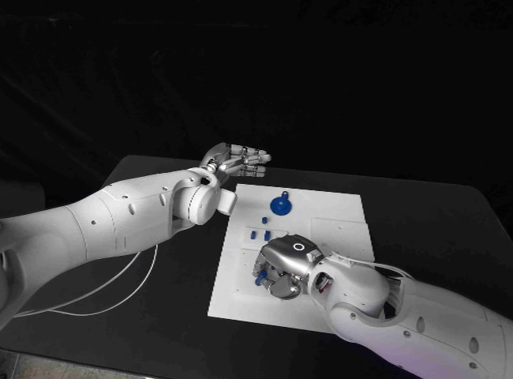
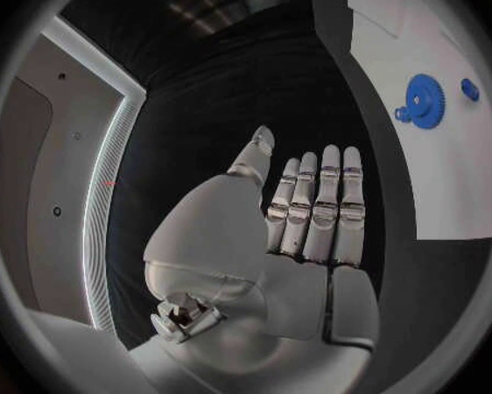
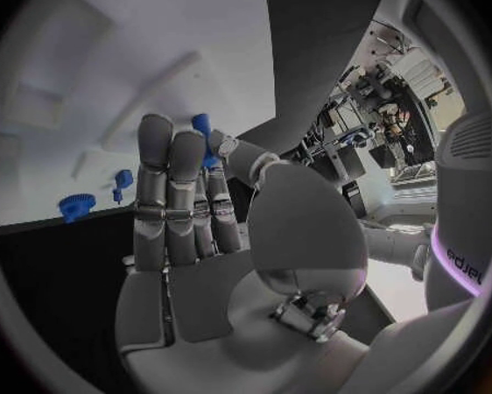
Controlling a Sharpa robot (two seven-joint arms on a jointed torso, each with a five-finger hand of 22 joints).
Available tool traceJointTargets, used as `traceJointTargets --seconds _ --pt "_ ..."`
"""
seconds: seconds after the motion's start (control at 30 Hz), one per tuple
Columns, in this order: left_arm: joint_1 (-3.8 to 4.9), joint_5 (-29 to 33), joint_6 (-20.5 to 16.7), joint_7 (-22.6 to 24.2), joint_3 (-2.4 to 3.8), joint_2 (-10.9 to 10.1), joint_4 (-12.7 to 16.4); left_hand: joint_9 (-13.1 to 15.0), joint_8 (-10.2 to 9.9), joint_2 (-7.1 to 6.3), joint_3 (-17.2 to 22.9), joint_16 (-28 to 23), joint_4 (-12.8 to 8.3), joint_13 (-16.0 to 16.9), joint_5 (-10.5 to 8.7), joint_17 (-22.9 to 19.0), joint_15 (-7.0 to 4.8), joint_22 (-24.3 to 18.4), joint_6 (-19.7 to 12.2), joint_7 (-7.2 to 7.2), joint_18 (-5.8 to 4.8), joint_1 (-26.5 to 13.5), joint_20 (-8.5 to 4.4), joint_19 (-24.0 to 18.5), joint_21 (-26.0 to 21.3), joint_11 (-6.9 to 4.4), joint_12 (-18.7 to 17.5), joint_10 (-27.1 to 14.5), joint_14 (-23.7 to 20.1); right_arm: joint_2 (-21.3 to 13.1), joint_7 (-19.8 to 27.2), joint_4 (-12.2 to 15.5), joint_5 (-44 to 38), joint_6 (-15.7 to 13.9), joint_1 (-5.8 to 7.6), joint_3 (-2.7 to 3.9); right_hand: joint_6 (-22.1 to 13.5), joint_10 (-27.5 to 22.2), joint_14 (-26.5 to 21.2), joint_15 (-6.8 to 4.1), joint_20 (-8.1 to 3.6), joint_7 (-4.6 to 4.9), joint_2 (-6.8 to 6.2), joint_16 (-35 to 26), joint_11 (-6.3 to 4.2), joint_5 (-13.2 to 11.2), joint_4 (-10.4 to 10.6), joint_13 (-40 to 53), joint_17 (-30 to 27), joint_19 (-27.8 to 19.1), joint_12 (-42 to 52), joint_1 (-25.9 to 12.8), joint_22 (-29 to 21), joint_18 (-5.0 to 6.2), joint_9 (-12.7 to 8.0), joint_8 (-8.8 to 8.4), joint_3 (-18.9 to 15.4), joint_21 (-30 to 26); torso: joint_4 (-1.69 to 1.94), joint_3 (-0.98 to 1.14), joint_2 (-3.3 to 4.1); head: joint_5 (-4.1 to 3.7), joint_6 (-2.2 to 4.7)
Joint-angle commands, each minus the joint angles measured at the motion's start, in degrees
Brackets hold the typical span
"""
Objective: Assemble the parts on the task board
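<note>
Black worktop (image 1: 439,213) under the white task board (image 1: 325,213), my right hand (image 1: 285,264) pinching a blue part (image 3: 202,136) mid-frame, left hand (image 1: 240,160) flat, fingers together, holding nothing, upper left of the board.

On the white arm (image 3: 470,236) at the edge of the right wrist view there is dark lettering. It seems to be the maker's name, but it stands turned and bent, so only some letters can be made out. No other text, number or sign can be read.
</note>
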Motion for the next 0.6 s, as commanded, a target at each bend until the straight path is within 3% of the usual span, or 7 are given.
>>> traceJointTargets --seconds 0.03,0.37,0.6 --pt "0.03 0.3 0.8 0.6 0.07 0.1 0.0 0.0 -0.1 -0.01 -0.1 0.0 0.3 0.1 -0.31 0.1 0.20 -0.1 -0.4 -0.08 0.44 -0.5 0.35 0.1 0.1 0.00 0.2 -0.3 -0.3 0.0 -0.2 -0.1 -1.0 1.3 -0.05 -0.01 0.6 2.7 0.2 -0.34 -0.40 0.05 0.65 -0.1 -2.26 0.1 -0.5 0.1 0.1 1.5 0.2 0.1 0.4 0.69 0.1 0.39 0.1 -0.5 0.02 -0.05 -0.02 0.01 -0.02" --pt "0.03 0.3 0.8 0.5 0.07 0.1 0.0 0.0 -0.1 -0.01 -0.1 0.0 0.3 0.1 -0.31 0.1 0.20 -0.1 -0.4 -0.08 0.44 -0.5 0.35 0.1 0.1 0.00 0.2 -0.3 -0.3 0.6 -1.3 -0.5 -2.4 2.4 -0.05 -0.23 0.6 2.7 0.2 -0.34 -0.40 0.05 0.65 -0.1 -2.26 0.1 -0.5 0.1 0.1 1.5 0.2 0.1 0.4 0.69 0.1 0.39 0.1 -0.5 -0.01 -0.04 -0.01 -0.04 -0.03" --pt "0.03 0.3 0.9 0.5 0.07 0.2 0.0 0.0 -0.1 -0.01 -0.1 0.0 0.3 0.1 -0.31 0.1 0.20 -0.1 -0.4 -0.08 0.44 -0.5 0.35 0.1 0.1 0.00 0.2 -0.3 -0.3 1.4 -1.8 -0.9 -3.4 3.0 -0.05 -1.18 0.6 2.7 0.2 -0.34 -0.40 0.05 0.69 -0.2 -2.25 0.1 -0.6 0.1 0.2 1.5 0.2 0.0 0.6 0.67 0.1 0.39 0.1 -0.7 0.04 -0.02 0.00 -0.09 -0.05"
